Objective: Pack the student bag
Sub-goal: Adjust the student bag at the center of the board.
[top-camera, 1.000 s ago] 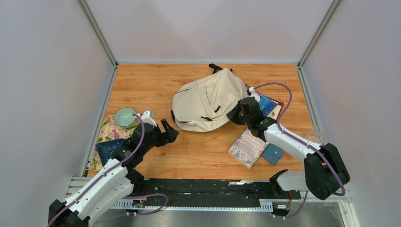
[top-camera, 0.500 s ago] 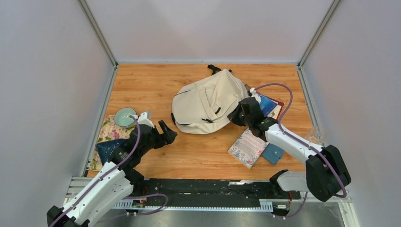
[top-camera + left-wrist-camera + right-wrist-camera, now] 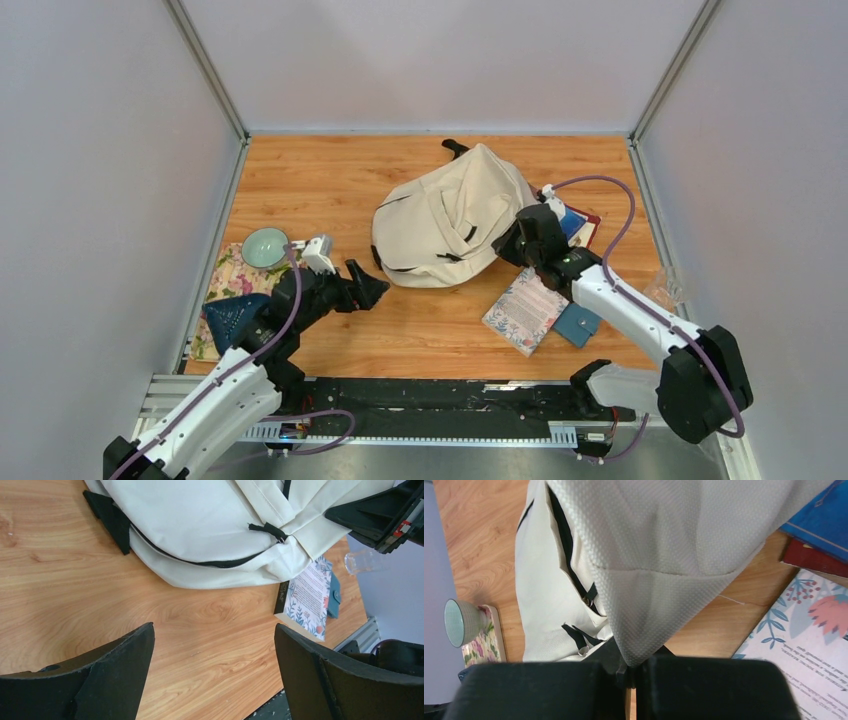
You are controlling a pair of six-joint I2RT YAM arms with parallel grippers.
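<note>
Two grippers flank it | student bag [image 3: 445, 230] mid-table [image 3: 320, 180], long axis near-left to far-right | right gripper [image 3: 629, 672] clenched on fabric fold at right edge | left gripper [image 3: 212, 670] spread wide, empty, just short of near-left corner, zipper [image 3: 210, 562] ahead

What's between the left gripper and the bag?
Nothing visible. Only wooden table shows between the open left gripper and the student bag. The floral book lies off to one side.

The bag [image 3: 445, 230] lies mid-table [image 3: 330, 180]. The bowl [image 3: 265, 246] is well left of it, books [image 3: 580, 222] just right, and the notebook [image 3: 522, 312] and wallet [image 3: 579, 326] are before its right corner.
</note>
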